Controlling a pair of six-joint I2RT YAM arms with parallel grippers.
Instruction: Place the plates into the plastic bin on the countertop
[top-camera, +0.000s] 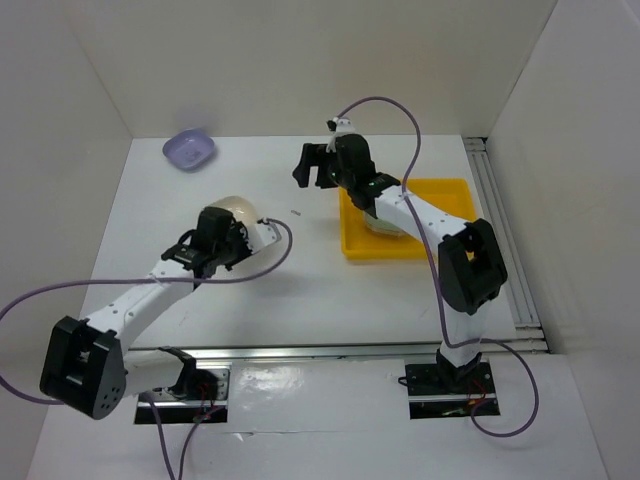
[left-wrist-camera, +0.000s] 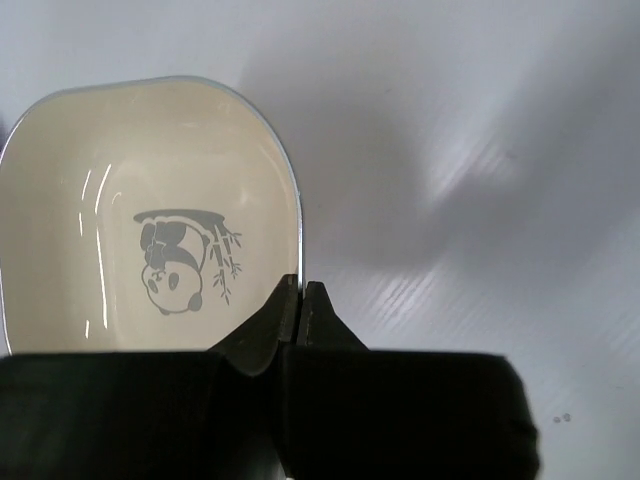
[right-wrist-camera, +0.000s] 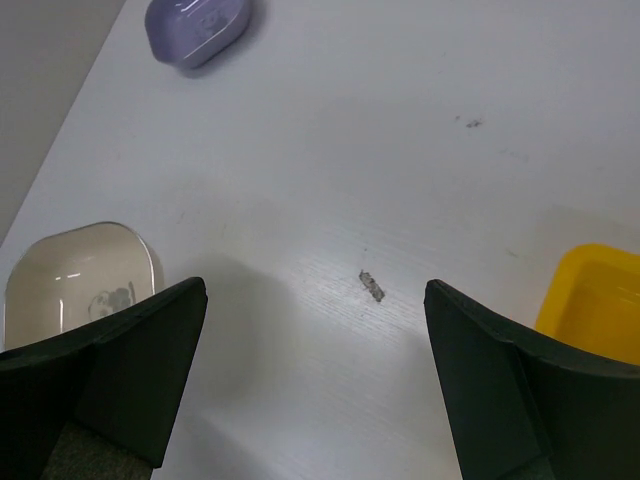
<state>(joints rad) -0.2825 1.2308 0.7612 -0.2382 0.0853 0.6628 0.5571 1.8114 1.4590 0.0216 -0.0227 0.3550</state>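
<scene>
The left end effector is pressed together on the near rim of a cream plate, one finger inside the lip and one outside. An edge pinch like this suits a shallow dish that gives no other hold. A small panda drawing marks the middle of the plate. From overhead, the plate sits at the tip of the left arm, left of centre over the white bench. I cannot tell whether it rests on the surface or is just clear of it.

The right end effector is spread wide and holds nothing. It hangs over bare bench just beyond the far left corner of the yellow bin, probably moving in to take the plate from the left arm. Its forearm crosses above the bin. A pale shape beneath it may be a plate already inside, but it is too hidden to be sure.

A lavender plate lies well apart in the far left corner, untouched. A tiny dark speck sits on the bench between the two arms.
</scene>
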